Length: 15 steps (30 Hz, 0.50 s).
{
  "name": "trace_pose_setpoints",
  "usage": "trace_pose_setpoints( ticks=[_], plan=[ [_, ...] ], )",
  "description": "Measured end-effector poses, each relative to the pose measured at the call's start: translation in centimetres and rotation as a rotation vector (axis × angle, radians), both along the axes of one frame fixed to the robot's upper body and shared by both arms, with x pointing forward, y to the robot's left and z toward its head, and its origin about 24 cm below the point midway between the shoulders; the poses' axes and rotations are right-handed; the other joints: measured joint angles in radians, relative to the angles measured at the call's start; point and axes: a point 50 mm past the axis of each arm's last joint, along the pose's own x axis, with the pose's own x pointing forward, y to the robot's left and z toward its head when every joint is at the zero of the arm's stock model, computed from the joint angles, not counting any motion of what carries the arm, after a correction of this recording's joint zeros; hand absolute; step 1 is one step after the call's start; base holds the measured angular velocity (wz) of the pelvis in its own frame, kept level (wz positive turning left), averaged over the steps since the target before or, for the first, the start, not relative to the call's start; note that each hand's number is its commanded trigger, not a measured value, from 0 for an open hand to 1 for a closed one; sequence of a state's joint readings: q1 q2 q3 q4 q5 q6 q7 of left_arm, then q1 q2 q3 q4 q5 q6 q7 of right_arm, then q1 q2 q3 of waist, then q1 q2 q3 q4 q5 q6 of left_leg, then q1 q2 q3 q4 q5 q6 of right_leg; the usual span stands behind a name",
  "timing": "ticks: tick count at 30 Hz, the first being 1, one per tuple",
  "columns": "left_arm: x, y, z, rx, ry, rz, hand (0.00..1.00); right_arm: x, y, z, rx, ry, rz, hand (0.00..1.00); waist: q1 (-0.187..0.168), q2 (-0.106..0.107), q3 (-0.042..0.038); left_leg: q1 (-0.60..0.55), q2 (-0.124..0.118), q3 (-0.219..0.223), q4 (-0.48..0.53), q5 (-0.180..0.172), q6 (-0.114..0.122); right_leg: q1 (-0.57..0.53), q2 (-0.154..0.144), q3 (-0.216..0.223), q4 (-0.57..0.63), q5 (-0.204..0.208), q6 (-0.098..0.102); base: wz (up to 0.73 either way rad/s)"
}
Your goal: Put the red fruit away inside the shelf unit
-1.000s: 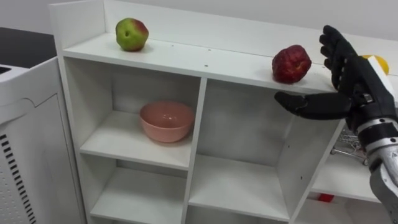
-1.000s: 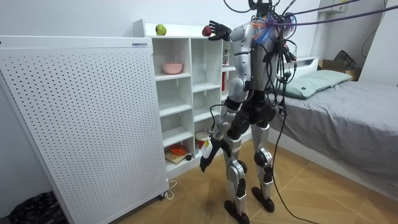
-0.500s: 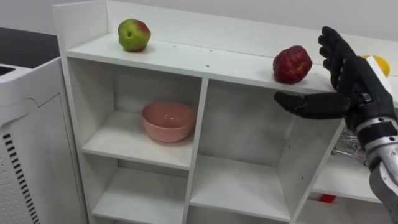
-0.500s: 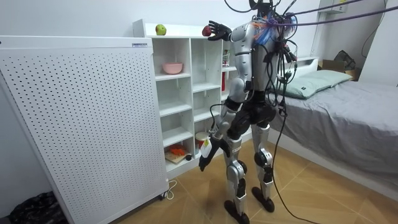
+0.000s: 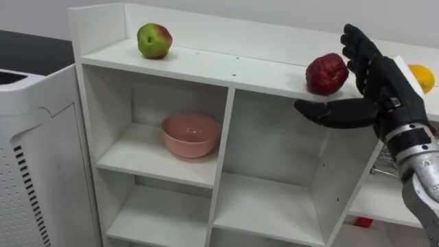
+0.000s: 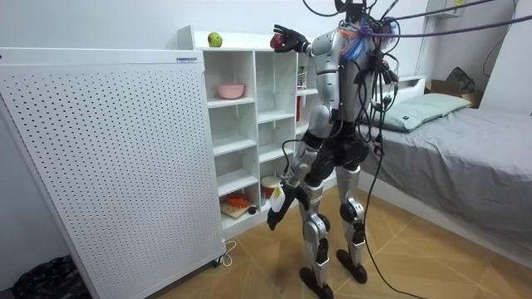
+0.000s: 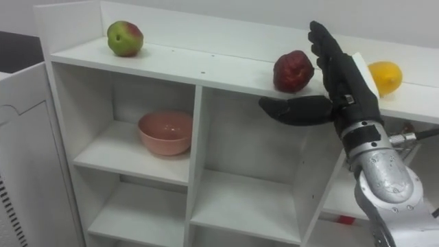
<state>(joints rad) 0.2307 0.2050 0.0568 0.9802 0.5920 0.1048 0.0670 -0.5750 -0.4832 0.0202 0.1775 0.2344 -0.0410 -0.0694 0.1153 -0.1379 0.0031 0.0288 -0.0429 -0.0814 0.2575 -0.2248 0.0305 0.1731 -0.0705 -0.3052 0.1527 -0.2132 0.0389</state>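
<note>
While the right hand hovers open, fingers straight and thumb spread, the red apple sits at its 9 o'clock, just beside the fingers, near the front edge of the closet top. Bare shelf runs on toward 9 o'clock to the green apple. The left hand hangs low.

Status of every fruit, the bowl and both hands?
Green apple: loose on top shelf.
Red fruit: on top shelf, ungrasped.
Right hand: open beside red fruit.
Orange fruit: on top shelf, behind right hand.
Pink bowl: upright, empty, below top shelf.
Left hand: hanging low.
</note>
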Motion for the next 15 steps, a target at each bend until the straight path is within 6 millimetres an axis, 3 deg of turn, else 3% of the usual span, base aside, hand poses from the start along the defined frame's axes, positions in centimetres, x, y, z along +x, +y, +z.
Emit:
trace_pose_setpoints(
  ticks=[1,2,3,12,15],
  plan=[
    [0.0,0.0,0.0,-0.002,0.002,-0.001,0.0,0.0,0.0,0.0,0.0,0.0,0.0,0.67,0.002,-0.001,-0.0004,0.0,0.0,-0.001,0.0,0.0,0.0,0.001,0.0,0.0,0.0,0.0,0.0,0.04],
    [0.0,-0.1,0.0,-0.004,0.003,-0.002,0.0,0.0,0.1,0.1,0.0,-0.002,0.002,0.94,0.002,-0.001,-0.0001,-0.001,0.0,-0.003,0.0,0.0,0.0,0.001,0.0,0.0,0.0,0.0,0.0,0.04],
    [-0.1,-0.1,0.0,-0.006,0.005,-0.001,0.0,0.1,0.1,0.1,-0.001,-0.002,0.002,1.0,0.003,-0.002,-0.0001,-0.001,0.0,-0.003,0.0,0.0,0.0,0.001,0.0,0.0,0.0,0.0,0.0,0.0],
    [-0.6,-0.1,-0.2,-0.019,0.028,0.012,0.0,0.2,0.9,-0.1,-0.024,0.009,0.036,1.0,0.011,-0.002,0.0021,0.004,-0.001,-0.002,-0.001,0.0,0.0,0.006,0.0,0.003,0.0,0.0,0.0,0.0],
    [-0.5,-0.1,-0.2,-0.021,0.029,0.012,0.0,0.3,1.1,0.0,-0.03,0.01,0.049,1.0,0.018,0.003,0.0076,0.01,0.0,-0.003,-0.004,0.0,0.0,0.011,0.0,0.002,0.0,0.0,0.0,0.0]
  ],
)
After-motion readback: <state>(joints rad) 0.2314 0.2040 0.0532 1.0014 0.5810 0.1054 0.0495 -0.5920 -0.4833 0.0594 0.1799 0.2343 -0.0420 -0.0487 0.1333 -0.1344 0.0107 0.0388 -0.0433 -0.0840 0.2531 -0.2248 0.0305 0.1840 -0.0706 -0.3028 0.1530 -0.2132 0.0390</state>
